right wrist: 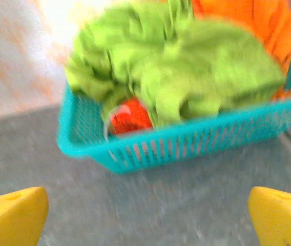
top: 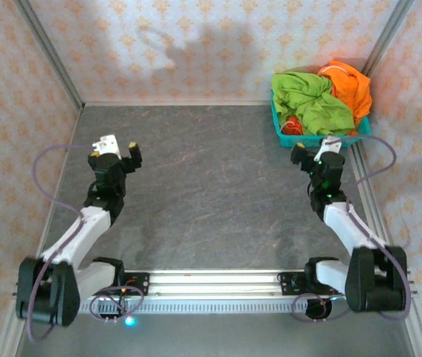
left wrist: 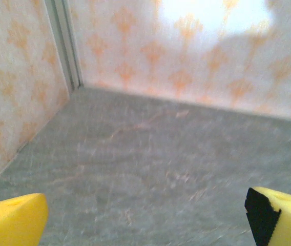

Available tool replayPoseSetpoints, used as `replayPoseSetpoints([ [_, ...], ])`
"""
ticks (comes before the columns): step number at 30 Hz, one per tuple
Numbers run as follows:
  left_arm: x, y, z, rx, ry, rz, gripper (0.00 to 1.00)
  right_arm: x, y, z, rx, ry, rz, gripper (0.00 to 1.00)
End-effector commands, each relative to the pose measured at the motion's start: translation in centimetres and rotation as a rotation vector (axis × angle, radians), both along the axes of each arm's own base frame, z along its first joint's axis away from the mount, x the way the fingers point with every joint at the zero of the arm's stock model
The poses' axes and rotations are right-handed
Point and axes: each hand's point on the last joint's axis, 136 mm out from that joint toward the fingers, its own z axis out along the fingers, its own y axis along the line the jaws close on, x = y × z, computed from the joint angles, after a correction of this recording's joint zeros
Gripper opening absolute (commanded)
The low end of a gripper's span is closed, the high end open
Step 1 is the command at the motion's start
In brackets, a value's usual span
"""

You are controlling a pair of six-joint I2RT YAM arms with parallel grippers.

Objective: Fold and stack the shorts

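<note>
The shorts lie heaped in a teal basket (top: 322,140) at the table's far right corner. A lime green pair (top: 311,100) is on top and an orange pair (top: 351,85) behind it. My right gripper (top: 313,150) hovers just in front of the basket, open and holding nothing. In the right wrist view its yellow fingertips (right wrist: 12,215) frame bare table below the basket (right wrist: 202,138), with the green shorts (right wrist: 186,72), orange shorts (right wrist: 248,20) and an orange bit (right wrist: 130,115) inside. My left gripper (top: 118,149) is open over the left side of the table, with nothing between its fingertips (left wrist: 12,220).
Patterned walls close the table (top: 211,193) on the left, back and right. A metal rail (top: 211,279) carrying both arm bases runs along the near edge. The left wrist view looks at the back left corner post (left wrist: 66,46).
</note>
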Motion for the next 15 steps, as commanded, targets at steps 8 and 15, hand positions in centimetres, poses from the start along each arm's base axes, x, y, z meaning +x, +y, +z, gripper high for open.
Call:
replayPoseSetpoints([
  [8,-7.2,-4.5,6.7,-0.213,0.017,-0.260,1.00,2.4,0.2,8.4,0.036,0.112,-0.014,0.99],
  [15,-9.6,-7.2,6.4,-0.178,0.139,-0.439,1.00,8.1,-1.9,8.4,-0.026,0.275,-0.134,0.98],
])
